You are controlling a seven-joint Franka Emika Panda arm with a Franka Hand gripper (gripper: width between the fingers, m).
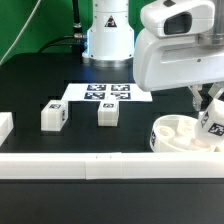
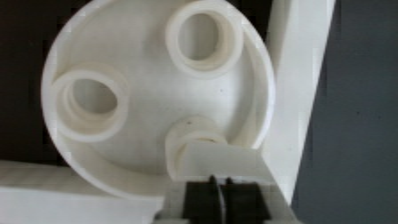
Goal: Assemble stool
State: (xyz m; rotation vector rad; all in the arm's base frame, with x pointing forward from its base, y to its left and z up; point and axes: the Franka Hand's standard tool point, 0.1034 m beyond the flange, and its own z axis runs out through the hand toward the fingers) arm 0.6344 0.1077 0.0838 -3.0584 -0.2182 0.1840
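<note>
- Far over on the exterior view's left, a white block point(image 1: 4, 125) is sitting half cut off by the frame, so I can't tell what it is.
- The left leg point(image 1: 53, 115) is resting on the black table point(image 1: 30, 85), tag facing the camera, turned slightly askew.
- The middle leg point(image 1: 107, 112) is sitting near it but apart, squarer to the camera, just in front of the marker board point(image 1: 105, 93).
- A long white rail point(image 1: 90, 166) is running across the front.
- On the right, the seat point(image 1: 165, 140) is lying flat against that rail, sockets facing up, two of them point(image 2: 205, 40) looking open.
- The socketed leg point(image 1: 213, 125) is standing in the third one, long axis pointing up and leaning a bit.
- The gripper point(image 1: 208, 108) is shut on nothing just beside that leg's upper end, fingers point(image 2: 199, 200) fully together.
</note>
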